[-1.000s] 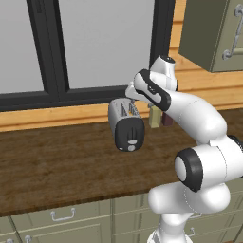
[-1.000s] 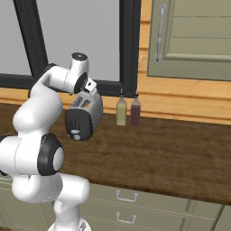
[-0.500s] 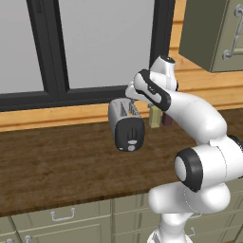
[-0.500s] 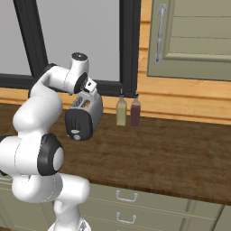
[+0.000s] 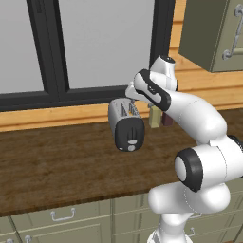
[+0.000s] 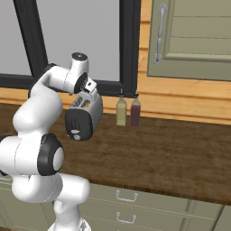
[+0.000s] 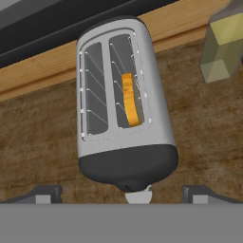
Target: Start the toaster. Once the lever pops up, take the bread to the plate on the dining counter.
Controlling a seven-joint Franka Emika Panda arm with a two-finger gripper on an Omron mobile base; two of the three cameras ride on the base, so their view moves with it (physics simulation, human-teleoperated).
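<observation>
toaster (image 7: pixel 121 109): small rounded silver-grey body with two long slots lined with thin wire guides, and a smooth black end panel; it stands on the counter near the back edge, just in front of the window sill.
knob (image 5: pixel 130 141): round and silver, low on the black end panel.
bread (image 7: pixel 129 98): thin slice with a yellow-orange crust, standing on edge in one of the two slots.
gripper (image 7: pixel 122 190): directly over the toaster's black end, its two dark finger tips spread wide either side of it, nothing between them.
counter (image 6: pixel 171 158): long dark brown wood-grain top over grey-green drawers with metal handles.
bottles (image 6: pixel 127 111): two slim square ones, one pale yellow, one dark red, slightly apart, at the back edge just beside the toaster.
window (image 5: pixel 85 45): flat grey panes in a thick black frame above a light wood sill.
</observation>
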